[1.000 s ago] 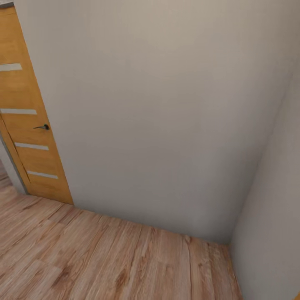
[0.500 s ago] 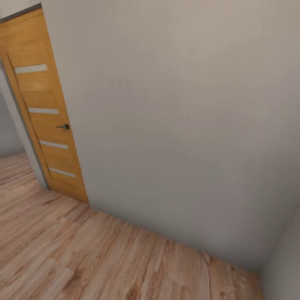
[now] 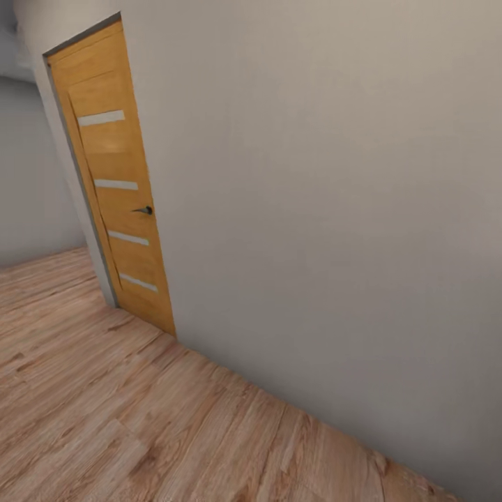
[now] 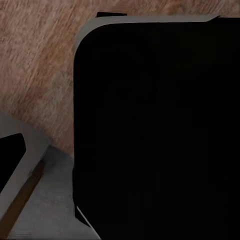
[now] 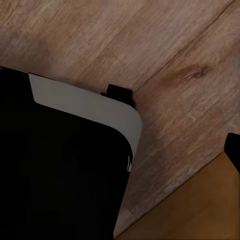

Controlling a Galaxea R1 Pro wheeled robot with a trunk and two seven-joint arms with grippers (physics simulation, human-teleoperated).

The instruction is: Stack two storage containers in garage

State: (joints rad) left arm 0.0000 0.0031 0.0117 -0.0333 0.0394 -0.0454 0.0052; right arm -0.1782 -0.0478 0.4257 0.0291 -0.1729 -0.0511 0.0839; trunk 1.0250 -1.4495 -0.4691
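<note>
Transit stage, no manipulation under way. My head camera faces a pale wall [image 3: 335, 209] meeting a wood plank floor [image 3: 139, 432]; the landmark is an orange door [image 3: 115, 181] with pale horizontal strips and a dark handle [image 3: 144, 210], standing at the wall's far end. Beside the door, on the side away from the wall, the passage opens toward another pale wall [image 3: 35, 181], and I judge that opening to be my route. My left wrist camera looks down on planks past a dark panel of my own body with a grey rim [image 4: 150, 130]; my right wrist camera likewise sees a dark grey-edged panel [image 5: 55, 165] over the planks, with an orange-brown surface [image 5: 200, 210] at one corner whose identity I cannot tell. Both arms appear tucked low against my base, a sensible posture for driving. Whether either claw is released, clenched or grasping anything, I cannot tell. Neither container lies near the door; where they are cannot be judged from here, nor how much of the task is done.
</note>
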